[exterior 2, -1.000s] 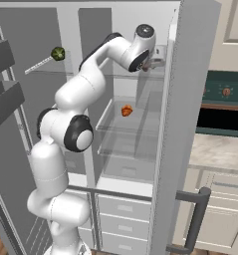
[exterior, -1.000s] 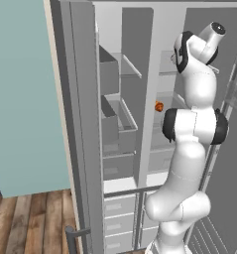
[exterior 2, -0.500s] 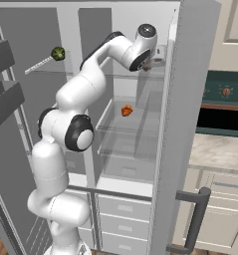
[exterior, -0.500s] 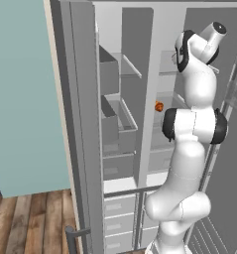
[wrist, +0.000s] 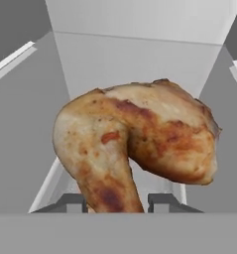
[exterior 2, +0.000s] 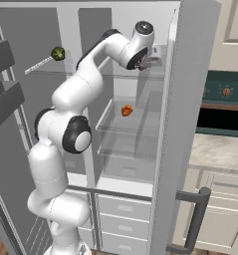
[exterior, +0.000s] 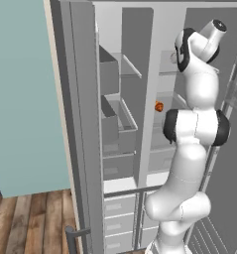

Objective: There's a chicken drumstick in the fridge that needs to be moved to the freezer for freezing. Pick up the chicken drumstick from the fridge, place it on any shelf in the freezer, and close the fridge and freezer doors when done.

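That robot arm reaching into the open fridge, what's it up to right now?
The white arm is reaching to an upper glass shelf of the fridge, and its gripper has its fingertips on either side of the chicken drumstick, closed around the narrow end. The drumstick is just being lifted off the shelf. Both the fridge and freezer doors stand open, and a small orange-red item sits on a lower shelf.

The chicken drumstick (wrist: 140,149) has rough, mottled golden-brown skin, the fridge (exterior 2: 135,124) has matt grey walls and clear glass shelves, and the floor (exterior: 26,223) is wood planking.
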